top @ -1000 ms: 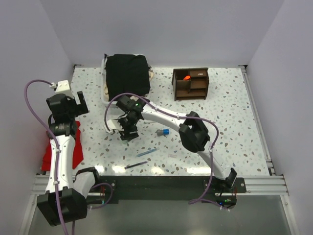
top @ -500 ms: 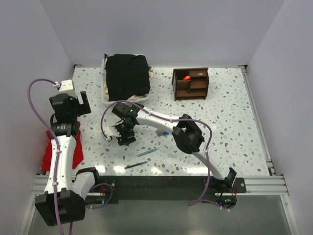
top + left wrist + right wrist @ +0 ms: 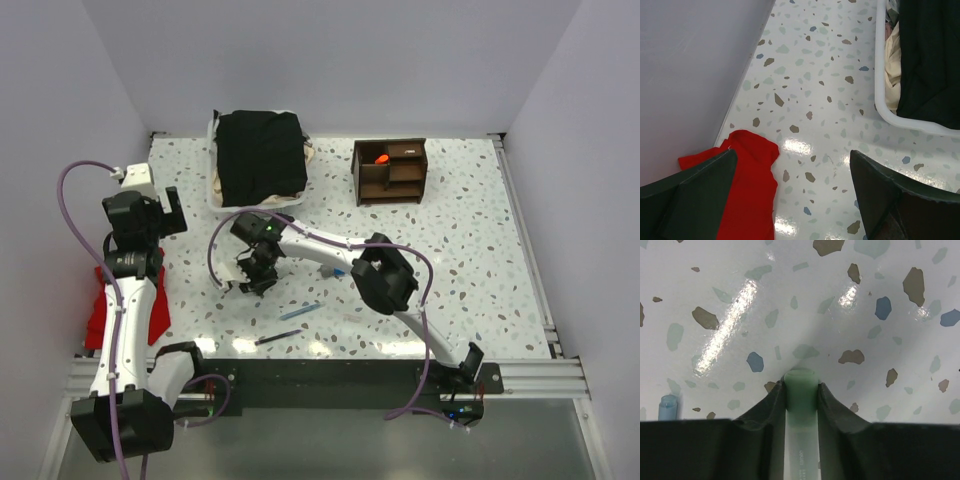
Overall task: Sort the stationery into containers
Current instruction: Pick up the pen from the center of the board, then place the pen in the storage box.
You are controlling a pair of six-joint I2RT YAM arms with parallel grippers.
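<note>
So, since a second ago the right fingers (image 3: pixel 760 412) clamped the smooth, round pale green pen (image 3: pixel 801 450) on the glossy speckled bench (image 3: pixel 840 300), left of centre; left fingers (image 3: pixel 695 192) gape wide.

Pale lilac walls (image 3: pixel 350 60) enclose a glossy speckled tabletop (image 3: pixel 470 240).

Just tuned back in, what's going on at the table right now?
The right hand is down at the tabletop, closed on the pale green pen. The left hand hangs open and empty above the red cloth. One orange-capped marker sits in the wooden organiser; a blue pen and a black pen lie loose on the tabletop.
</note>
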